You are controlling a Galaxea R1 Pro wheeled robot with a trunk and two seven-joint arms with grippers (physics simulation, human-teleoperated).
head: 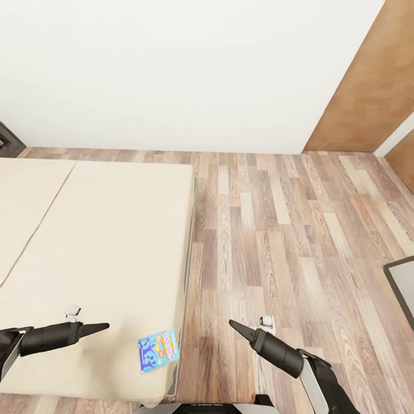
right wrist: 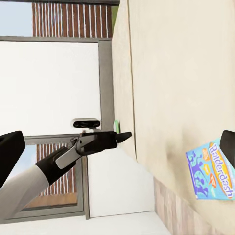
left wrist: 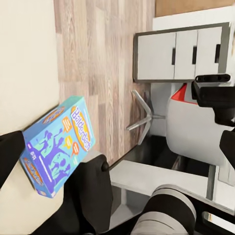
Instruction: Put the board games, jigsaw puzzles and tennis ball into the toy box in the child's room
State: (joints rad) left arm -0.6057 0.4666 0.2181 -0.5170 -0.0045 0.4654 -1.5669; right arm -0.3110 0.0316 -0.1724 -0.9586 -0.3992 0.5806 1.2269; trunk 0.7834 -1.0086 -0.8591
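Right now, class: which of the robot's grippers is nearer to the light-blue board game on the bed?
Left. The left gripper hovers over the bed, just beside the light-blue board game. The right gripper hangs over the wood floor, past the mattress edge.

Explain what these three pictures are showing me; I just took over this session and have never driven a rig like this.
You are steering a simulated wheeled robot with two arms. The big picture is from its head, looking down: the left hand hangs over the bed, the right hand over the wood floor. Both are wide open and neither holds anything.

On the mattress near the bed's edge lies a light-blue Balderdash board game, one of the toys to collect.

The other two pictures come from cameras on each wrist, so they look tilted. The left wrist view sees the game box close up, with the robot's own base beyond. The right wrist view sees the same box and the left arm across from it.
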